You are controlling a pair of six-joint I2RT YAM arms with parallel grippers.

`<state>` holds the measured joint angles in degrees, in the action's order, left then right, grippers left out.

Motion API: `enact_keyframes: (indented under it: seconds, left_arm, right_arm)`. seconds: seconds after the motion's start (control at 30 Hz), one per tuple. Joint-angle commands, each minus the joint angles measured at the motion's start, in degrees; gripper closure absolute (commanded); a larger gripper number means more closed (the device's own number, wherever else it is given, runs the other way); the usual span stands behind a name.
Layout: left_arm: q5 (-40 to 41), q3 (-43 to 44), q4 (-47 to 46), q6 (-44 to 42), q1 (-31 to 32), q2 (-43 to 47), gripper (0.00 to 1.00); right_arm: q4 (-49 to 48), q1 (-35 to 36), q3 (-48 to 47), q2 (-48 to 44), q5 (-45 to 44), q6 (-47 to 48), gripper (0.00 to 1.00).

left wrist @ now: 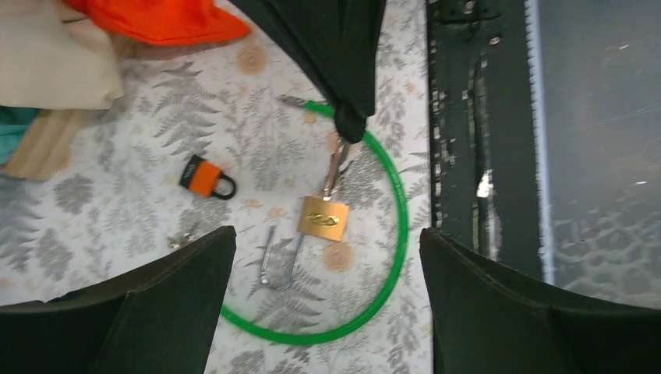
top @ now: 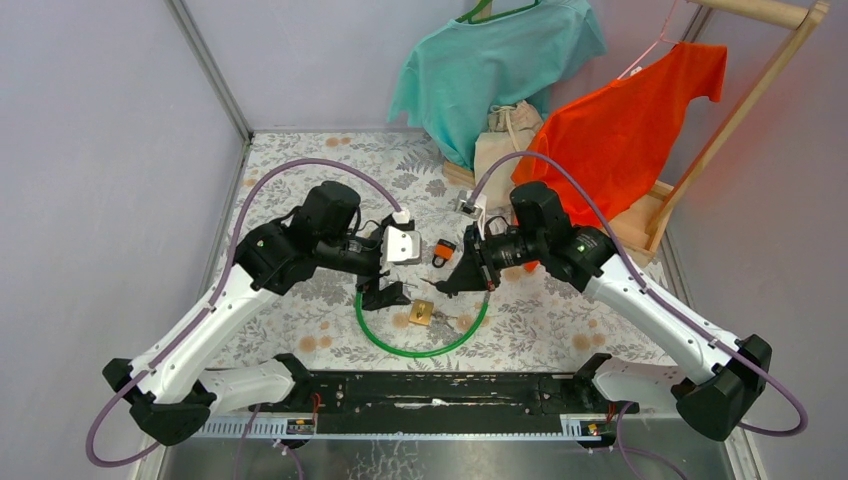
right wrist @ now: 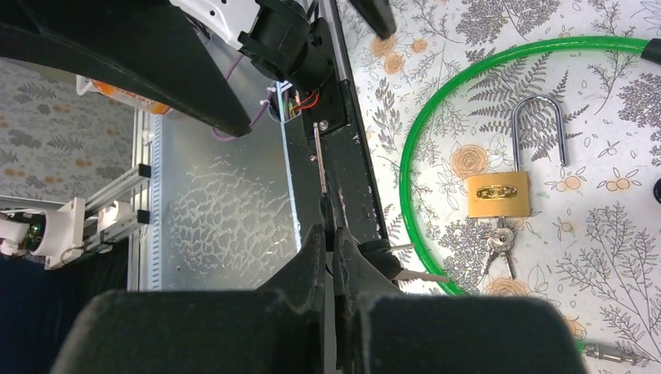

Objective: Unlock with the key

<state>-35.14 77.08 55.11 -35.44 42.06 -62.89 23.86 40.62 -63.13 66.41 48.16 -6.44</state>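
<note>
- The right gripper [right wrist: 333,238] has its two black fingers pressed together. They seem to pinch a key.
- A thin silver key blade [right wrist: 421,275] pokes out from between the fingers, with its other end hidden.
- A small bunch of silver keys [right wrist: 499,240] sits at the bottom of the square gold padlock [right wrist: 499,195]. They overlap, so they cannot be counted.
- The thin green ring [right wrist: 413,156] is partly covered or cut off in every view.
- There are two padlocks. The gold one lies flat on the flowery tablecloth [top: 560,310] inside the green curve, between the grippers. A small orange and black padlock [left wrist: 206,177] lies apart from it.
- The left gripper [left wrist: 327,238] is over the gold padlock, fingers spread wide, holding nothing.
- Only the top view shows the two whole shirts, a blue-green shirt [top: 500,60] and an orange shirt [top: 630,120].
- The right wrist view misses the orange padlock.
</note>
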Motion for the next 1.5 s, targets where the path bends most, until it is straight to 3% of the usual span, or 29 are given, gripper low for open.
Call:
enact_keyframes:
  seconds: [0.0, 0.17, 0.27, 0.5, 0.63, 0.83, 1.1, 1.47]
  left_arm:
    - [-6.8, 1.4, 0.2, 7.0, -0.2, -0.6, 0.06]
    - [4.7, -2.2, -5.5, 14.7, -3.0, -4.3, 0.02]
    - [15.6, -3.9, -7.3, 16.8, -4.2, -11.0, 0.06]
    - [15.3, -4.1, -15.8, 20.9, -5.6, -27.4, 0.25]
    - [14.0, -1.3, -21.1, 21.8, -4.8, -35.0, 0.41]
    - [15.0, 2.6, -24.4, 24.6, -3.4, -43.3, 0.50]
    - [18.2, 1.7, -28.1, 25.6, -2.1, -47.3, 0.58]
    - [20.6, 3.1, -30.0, 23.9, -2.1, -50.3, 0.56]
  right_arm:
    - [0.2, 0.2, -1.1, -3.0, 0.3, 4.1, 1.00]
    - [2.5, 0.1, -1.4, -6.0, -13.0, 2.8, 1.00]
    - [4.9, 0.1, -1.4, -8.5, -24.0, -0.1, 1.00]
    - [8.8, 0.1, 0.9, -18.9, -38.4, -8.3, 1.00]
    - [12.5, 0.1, 0.9, -23.0, -42.2, -11.4, 1.00]
    - [15.3, 0.1, 1.8, -27.5, -47.0, -15.2, 1.00]
    - [16.2, 0.1, 2.7, -29.3, -48.9, -15.6, 1.00]
    - [15.7, 0.1, 3.3, -29.3, -47.2, -15.4, 1.00]
